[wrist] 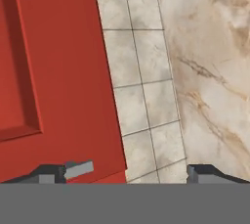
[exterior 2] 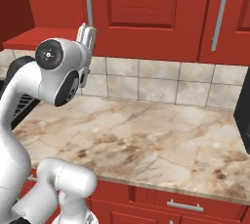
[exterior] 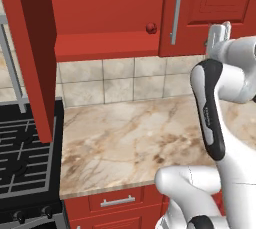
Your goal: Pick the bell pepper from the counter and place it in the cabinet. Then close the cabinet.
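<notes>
One bell pepper (exterior: 151, 28) is being shown on the cabinet (exterior: 110, 18) shelf. Two vertical bar handles (exterior 2: 220, 15) are being counted in the right base view, one drawer handle (exterior: 117, 201) in the left base view, and two stove knobs (exterior: 20, 216).

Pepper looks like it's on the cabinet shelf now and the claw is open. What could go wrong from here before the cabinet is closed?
1. The bell pepper sits near the back of the cabinet shelf; being roundish, it might roll forward and get clipped when the door shuts.
2. The open left door hangs out over the stove, far from the claw, which faces the closed right door; the arm must swing wide to reach it and could bump that door.
</notes>
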Motion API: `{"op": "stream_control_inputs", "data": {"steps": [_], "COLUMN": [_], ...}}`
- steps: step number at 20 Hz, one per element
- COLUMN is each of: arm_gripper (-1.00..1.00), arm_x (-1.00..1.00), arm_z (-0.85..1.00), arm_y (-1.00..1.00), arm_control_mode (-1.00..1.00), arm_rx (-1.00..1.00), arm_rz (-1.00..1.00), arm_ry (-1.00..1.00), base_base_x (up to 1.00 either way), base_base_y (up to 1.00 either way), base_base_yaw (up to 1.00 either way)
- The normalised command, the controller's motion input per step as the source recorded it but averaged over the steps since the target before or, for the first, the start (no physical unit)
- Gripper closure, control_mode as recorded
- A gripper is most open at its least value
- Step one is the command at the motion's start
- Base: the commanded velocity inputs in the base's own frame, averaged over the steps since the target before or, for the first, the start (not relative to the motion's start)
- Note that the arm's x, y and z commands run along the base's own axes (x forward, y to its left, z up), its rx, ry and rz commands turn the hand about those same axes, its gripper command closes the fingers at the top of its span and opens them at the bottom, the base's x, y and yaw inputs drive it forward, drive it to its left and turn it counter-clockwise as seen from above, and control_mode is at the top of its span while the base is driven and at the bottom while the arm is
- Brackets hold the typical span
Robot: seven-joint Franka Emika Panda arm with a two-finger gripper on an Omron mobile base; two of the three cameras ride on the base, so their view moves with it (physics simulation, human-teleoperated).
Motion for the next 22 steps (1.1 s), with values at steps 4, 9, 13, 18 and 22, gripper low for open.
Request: {"op": "stream_control_inputs", "data": {"steps": [4,9,13,18,22], "arm_gripper": [-1.0,-1.0,-1.0,-1.0,-1.0], "arm_x": [-0.81,-0.55,-0.45,-0.27,-0.27], "arm_z": [-0.17,-0.42,-0.49,-0.65,-0.62], "arm_y": [0.73,0.98,0.82,0.67,0.64], "arm_control_mode": [-1.0,-1.0,-1.0,-1.0,-1.0], "arm_rx": [-0.01,-0.07,-0.05,-0.01,-0.01], "arm_rz": [0.11,0.12,0.13,0.13,0.13], "arm_ry": [0.2,0.15,0.01,-0.05,-0.15], "base_base_x": [0.0,0.0,0.0,0.0,0.0], "base_base_y": [0.0,0.0,0.0,0.0,0.0], "base_base_yaw": [0.0,0.0,0.0,0.0,0.0]}}
